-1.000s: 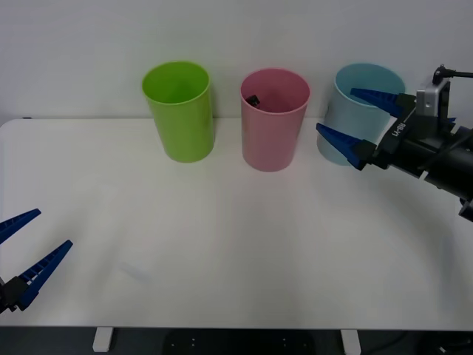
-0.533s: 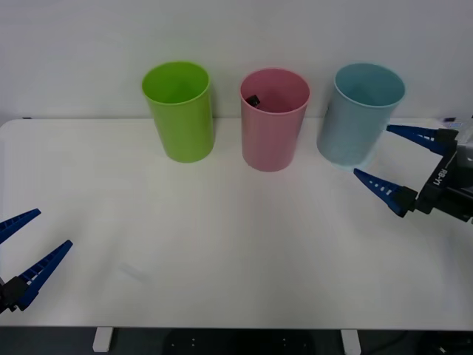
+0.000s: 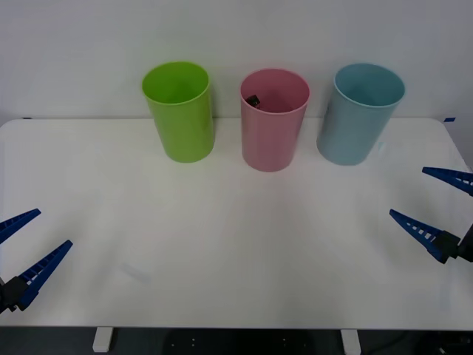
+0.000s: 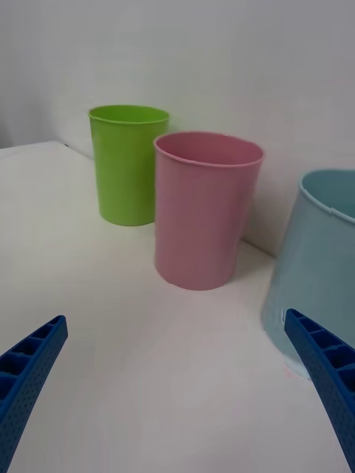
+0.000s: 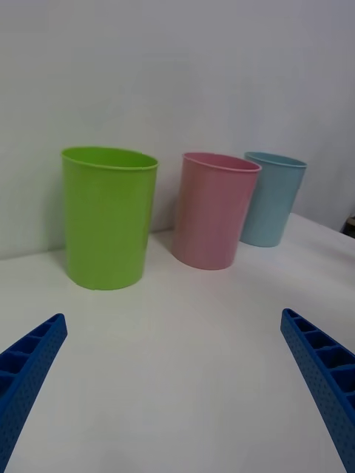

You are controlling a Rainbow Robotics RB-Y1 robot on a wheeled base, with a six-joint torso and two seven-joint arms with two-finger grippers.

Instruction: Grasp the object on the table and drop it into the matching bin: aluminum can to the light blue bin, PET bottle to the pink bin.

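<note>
Standing inside the pink bin, the PET bottle shows just its black cap against the inner wall. That bin sits between the lime green bin and the light blue bin along the far side of the white surface. Both the right gripper and the left gripper hover high at the near corners, jaws spread wide and holding nothing.

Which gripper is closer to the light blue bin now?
Right. The right gripper is near the table's right edge, just ahead of the light blue bin; the left gripper is at the near left corner.
</note>
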